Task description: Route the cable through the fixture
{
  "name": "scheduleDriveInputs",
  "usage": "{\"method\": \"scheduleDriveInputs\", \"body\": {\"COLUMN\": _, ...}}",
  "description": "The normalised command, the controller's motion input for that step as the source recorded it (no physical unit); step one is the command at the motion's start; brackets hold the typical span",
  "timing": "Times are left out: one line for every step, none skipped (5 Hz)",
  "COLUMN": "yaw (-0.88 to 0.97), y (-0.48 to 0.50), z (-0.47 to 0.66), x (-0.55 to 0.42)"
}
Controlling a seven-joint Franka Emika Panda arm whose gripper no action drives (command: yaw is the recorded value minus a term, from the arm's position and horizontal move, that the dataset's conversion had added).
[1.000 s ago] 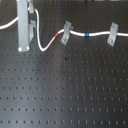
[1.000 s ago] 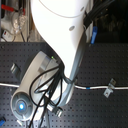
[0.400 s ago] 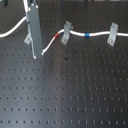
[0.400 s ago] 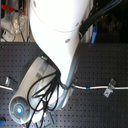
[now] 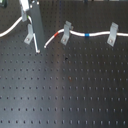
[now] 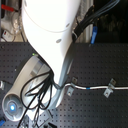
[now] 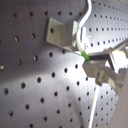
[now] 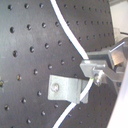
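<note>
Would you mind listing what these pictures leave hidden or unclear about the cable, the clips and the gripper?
- Second exterior view: the arm hides the gripper and the cable's run left of the middle clip.
- First exterior view: the cable is cut off at the first exterior view's left edge; the gripper's jaw state is too small to read.
- Both wrist views: blur leaves it unclear whether the fingers pinch the cable or only flank it.

I'm seeing the arm reaching down at the first exterior view's upper left, its gripper ending in a blunt flat plate just above the board. In the second exterior view the arm's white body is filling much of the frame, hiding the gripper. In both wrist views the fingers are pinching the cable.
</note>
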Motion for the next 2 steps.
{"method": "scheduleDriveInputs", "body": {"yaw": -0.27, "y": -0.095, "z": 0.29, "x": -0.277}}
{"method": "scheduleDriveInputs", "body": {"yaw": -0.14, "y": -0.179, "z": 0.35, "x": -0.236}}
